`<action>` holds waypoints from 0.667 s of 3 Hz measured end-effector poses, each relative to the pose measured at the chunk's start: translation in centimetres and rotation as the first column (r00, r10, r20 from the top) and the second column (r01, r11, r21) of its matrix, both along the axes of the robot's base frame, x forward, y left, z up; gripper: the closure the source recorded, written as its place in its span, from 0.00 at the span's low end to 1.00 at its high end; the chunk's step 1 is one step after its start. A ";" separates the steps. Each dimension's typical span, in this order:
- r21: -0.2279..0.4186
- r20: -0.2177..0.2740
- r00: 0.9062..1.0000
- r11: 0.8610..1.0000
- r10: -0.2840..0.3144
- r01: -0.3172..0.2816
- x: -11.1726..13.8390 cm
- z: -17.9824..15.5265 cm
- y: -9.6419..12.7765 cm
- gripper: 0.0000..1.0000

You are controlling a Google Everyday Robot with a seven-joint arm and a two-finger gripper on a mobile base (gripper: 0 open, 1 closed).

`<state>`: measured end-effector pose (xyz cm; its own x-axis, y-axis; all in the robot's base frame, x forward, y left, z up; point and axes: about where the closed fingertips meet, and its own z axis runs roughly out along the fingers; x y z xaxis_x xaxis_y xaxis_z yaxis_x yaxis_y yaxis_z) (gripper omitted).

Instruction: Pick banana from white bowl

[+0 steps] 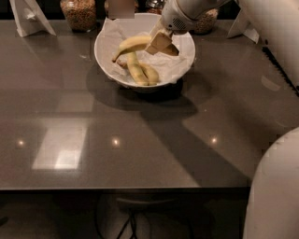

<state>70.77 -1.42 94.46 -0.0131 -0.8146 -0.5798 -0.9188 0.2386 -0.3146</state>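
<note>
Here's the pincer (160,43), up over the right half of the white bowl (102,56), and its tan fingers are clamped on the banana (132,44), gripping it near its right-hand end. The banana lies almost level in the grip: a long yellow curve running left from the fingers, with its thin stem end pointing down-left towards the bowl's left rim. It sits higher than the rest of the fruit, within the bowl's outline. Whether it touches anything below, I cannot tell.

Under it, two shorter bananas (136,71) lie side by side in the bowl, on crumpled white paper (175,65) that lines the inside and peaks over the rim.

The white arm (187,11) comes in from the upper right, dropping to the pincer.

The bowl stands on a dark, glossy surface (140,154), towards the far edge, casting a broad shadow in front. Behind it on the left is a jar (78,13) of brownish grains; a second jar (205,22) peeks out behind the arm. At the far left corner stands a folded white paper item (30,21). The robot's pale body (273,186) fills the lower right.
</note>
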 end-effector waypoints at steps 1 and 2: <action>0.029 0.018 1.000 0.999 -0.017 0.016 -2.0 2.4 -0.8 1.00; 0.092 0.011 0.997 0.993 -0.071 0.070 -5.3 3.8 -3.1 1.00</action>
